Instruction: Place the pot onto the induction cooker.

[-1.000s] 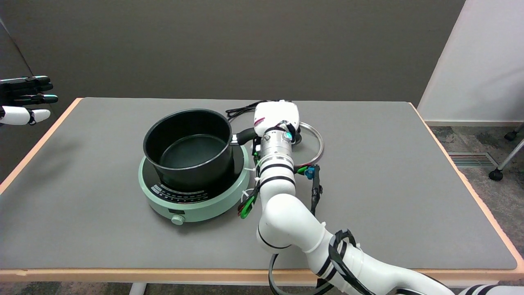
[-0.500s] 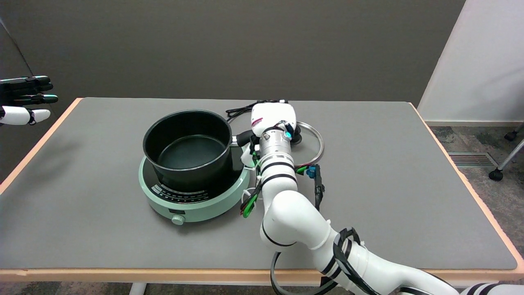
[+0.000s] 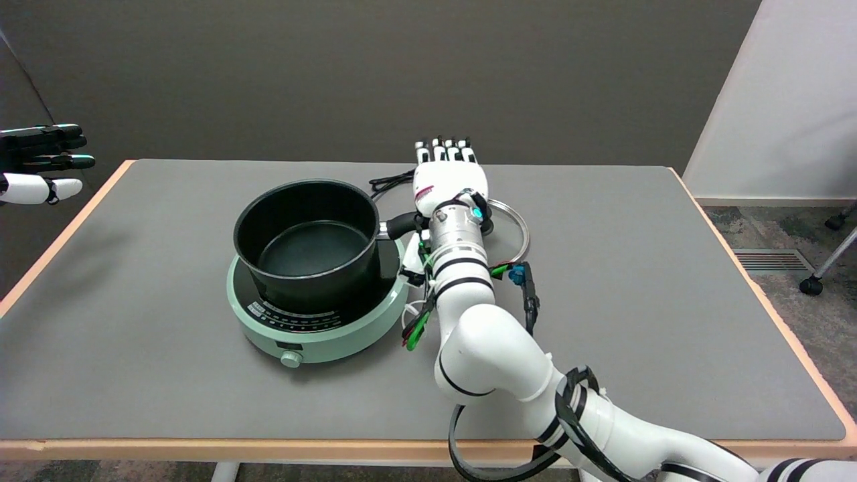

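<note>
A black pot [image 3: 308, 242] stands on the pale green induction cooker [image 3: 318, 314], left of the table's middle. Its short black handle [image 3: 400, 225] points right, toward my right hand [image 3: 447, 178]. That hand is at the end of the handle with its fingers stretched out straight toward the far edge, holding nothing. The wrist hides the very end of the handle, so I cannot tell whether the palm still touches it.
A glass lid with a metal rim [image 3: 510, 231] lies flat on the grey table [image 3: 636, 281] right behind my wrist. The cooker's black cable [image 3: 392, 179] curls behind the pot. The idle left hand [image 3: 40, 161] hangs in the air at the far left.
The right hand's fingers have uncurled from the pot handle and now point straight out; the forearm shifted slightly right. The pot stays on the cooker.
</note>
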`<state>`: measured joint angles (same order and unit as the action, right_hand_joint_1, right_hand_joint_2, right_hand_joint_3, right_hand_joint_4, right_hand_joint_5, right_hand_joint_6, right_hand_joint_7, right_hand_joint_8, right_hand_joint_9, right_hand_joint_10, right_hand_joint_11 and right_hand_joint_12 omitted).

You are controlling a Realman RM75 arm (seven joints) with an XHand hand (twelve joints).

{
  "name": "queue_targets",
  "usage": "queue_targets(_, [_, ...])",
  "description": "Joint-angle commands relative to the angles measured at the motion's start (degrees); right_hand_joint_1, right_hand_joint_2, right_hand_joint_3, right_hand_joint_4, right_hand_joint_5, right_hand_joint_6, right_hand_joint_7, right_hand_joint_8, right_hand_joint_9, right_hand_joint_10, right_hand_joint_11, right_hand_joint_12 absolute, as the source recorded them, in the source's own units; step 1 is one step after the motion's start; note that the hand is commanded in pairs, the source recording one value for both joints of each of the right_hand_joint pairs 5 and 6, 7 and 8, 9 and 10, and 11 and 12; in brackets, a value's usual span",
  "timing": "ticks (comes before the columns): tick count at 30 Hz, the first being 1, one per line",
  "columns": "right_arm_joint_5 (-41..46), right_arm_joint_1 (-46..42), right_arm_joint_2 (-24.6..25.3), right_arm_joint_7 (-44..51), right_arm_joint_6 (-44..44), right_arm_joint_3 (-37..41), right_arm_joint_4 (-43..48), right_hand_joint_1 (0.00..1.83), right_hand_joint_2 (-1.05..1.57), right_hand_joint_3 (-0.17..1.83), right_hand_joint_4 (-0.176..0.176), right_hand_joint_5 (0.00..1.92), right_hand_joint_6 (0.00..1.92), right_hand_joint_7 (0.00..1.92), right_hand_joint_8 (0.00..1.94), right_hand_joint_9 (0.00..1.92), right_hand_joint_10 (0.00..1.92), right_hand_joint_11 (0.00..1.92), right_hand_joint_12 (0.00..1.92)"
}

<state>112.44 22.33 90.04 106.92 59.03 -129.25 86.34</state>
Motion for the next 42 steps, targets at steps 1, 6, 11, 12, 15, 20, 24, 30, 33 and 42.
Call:
queue_targets(1, [1.4, 0.2, -3.1, 0.6, -0.3, 0.5, 5.5, 1.28, -0.81, 1.34, -0.024, 0.25, 0.25, 0.25, 0.25, 0.25, 0.25, 0.25, 0.25])
queue_targets(6, [1.4, 0.2, -5.5, 0.6, -0.3, 0.8, 11.9, 1.21, -0.92, 1.19, -0.027, 0.2, 0.2, 0.2, 0.2, 0.2, 0.2, 0.2, 0.2])
queue_targets(11, [1.4, 0.0, -8.1, 0.3, -1.0, 0.9, 19.0, 1.16, -0.92, 1.03, -0.034, 0.18, 0.18, 0.18, 0.18, 0.18, 0.18, 0.18, 0.18])
queue_targets(12, [1.4, -0.1, -8.8, 0.2, -1.6, 1.2, 20.2, 1.15, -0.91, 1.0, -0.029, 0.17, 0.17, 0.17, 0.17, 0.17, 0.17, 0.17, 0.17])
queue_targets(15, [0.0, 0.5, -10.4, 0.1, -3.7, 1.3, 21.3, 1.11, -0.89, 0.94, -0.024, 0.15, 0.15, 0.15, 0.15, 0.15, 0.15, 0.15, 0.15])
queue_targets(20, [-0.5, 2.7, -14.3, -3.0, -6.8, 1.6, 21.1, 1.08, -0.86, 0.92, -0.023, 0.14, 0.14, 0.14, 0.14, 0.14, 0.14, 0.14, 0.14])
queue_targets(24, [0.9, 5.4, -17.4, -6.7, -8.3, 2.8, 20.3, 1.03, -0.76, 0.76, -0.018, 0.12, 0.12, 0.12, 0.12, 0.12, 0.12, 0.12, 0.12])
queue_targets(30, [9.5, 7.8, -20.8, -7.2, -12.0, 11.0, 18.8, 0.96, -0.55, 0.54, 0.02, 0.01, 0.01, 0.01, 0.01, 0.01, 0.01, 0.01, 0.01])
queue_targets(33, [16.5, 8.0, -22.6, -7.2, -14.8, 16.4, 17.5, 0.94, -0.51, 0.51, 0.022, 0.0, 0.0, 0.0, 0.0, 0.0, 0.0, 0.0, 0.0])
queue_targets(42, [35.9, 6.4, -27.7, -7.2, -20.9, 31.7, 9.0, 0.95, -0.31, 0.42, 0.02, 0.0, 0.0, 0.0, 0.0, 0.0, 0.0, 0.0, 0.0])
